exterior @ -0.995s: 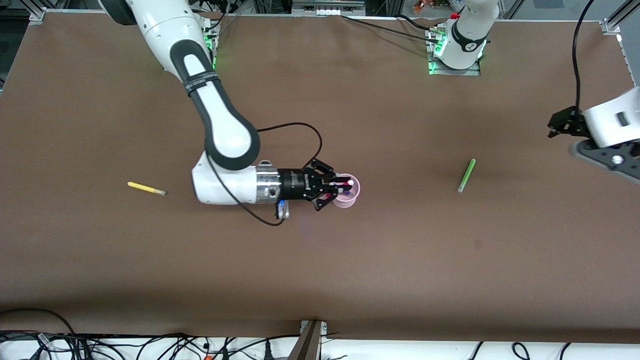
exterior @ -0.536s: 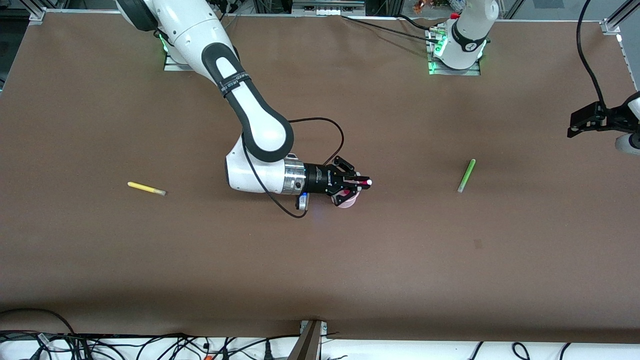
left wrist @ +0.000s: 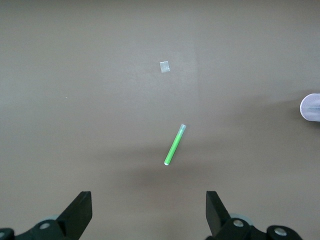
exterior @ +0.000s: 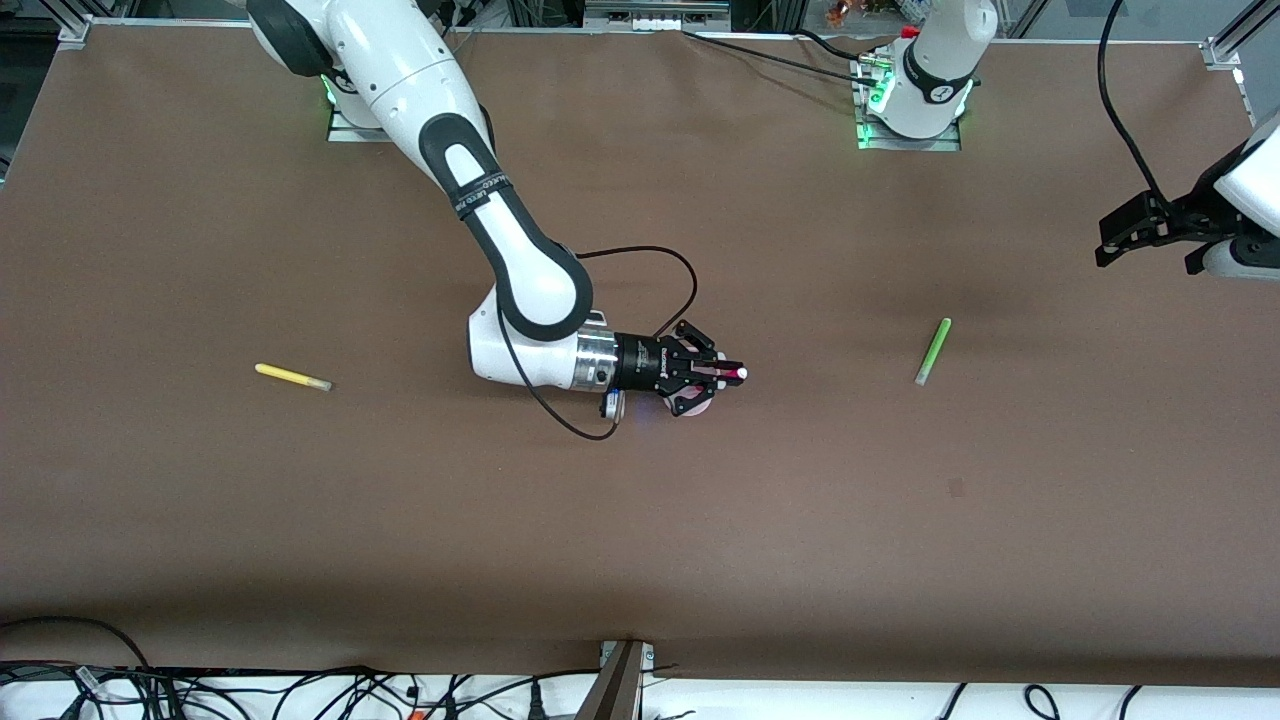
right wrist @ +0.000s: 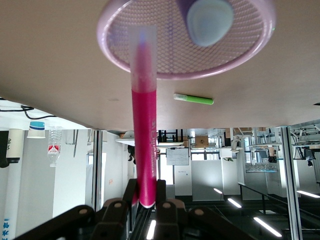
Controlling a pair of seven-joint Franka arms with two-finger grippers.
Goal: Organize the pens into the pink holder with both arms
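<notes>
The step in hand looks like the drop of the magenta pen (right wrist: 144, 125) into the pink holder (right wrist: 186, 37). The right claw (exterior: 722, 376) hangs over the holder near the middle of the worktop (exterior: 640, 560) and is clamped on the pen's lower end, with the pale cap pointing out over the cup's mouth. In the right wrist view the capped tip overlaps the rolled rim, and a dark blue-purple pen (right wrist: 202, 17) already stands inside. From the front camera the holder is almost wholly hidden under the claw, so how deep the magenta pen sits cannot be told. The next move, as I judge it, calls for tipping the pen cap-down into the cup and letting go without knocking the light cup over. The left claw (left wrist: 145, 212) hovers with its fingers spread wide over the worktop toward the left arm's end, looking down on the light green pen (exterior: 932, 351), which lies flat and untouched. The yellow pen (exterior: 291, 377) lies well apart, toward the right arm's end.
</notes>
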